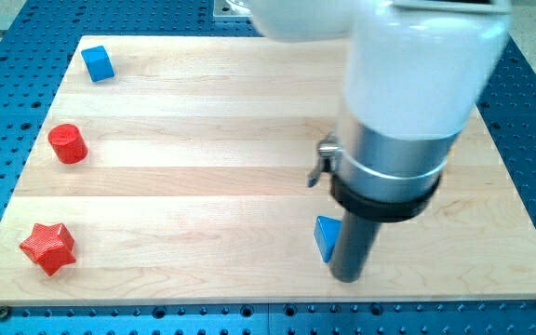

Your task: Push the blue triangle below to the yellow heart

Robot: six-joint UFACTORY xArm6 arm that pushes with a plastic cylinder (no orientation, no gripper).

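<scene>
A blue triangle (pixel 324 236) lies on the wooden board (pixel 203 121) low and right of centre. My tip (pixel 346 276) rests on the board touching the triangle's right side, and the rod hides part of the block. No yellow heart shows in the view; the arm's large white and grey body covers the upper right of the board.
A blue cube (pixel 98 63) sits at the top left corner. A red cylinder (pixel 67 143) stands at the left edge. A red star (pixel 46 247) lies at the bottom left. A blue perforated table surrounds the board.
</scene>
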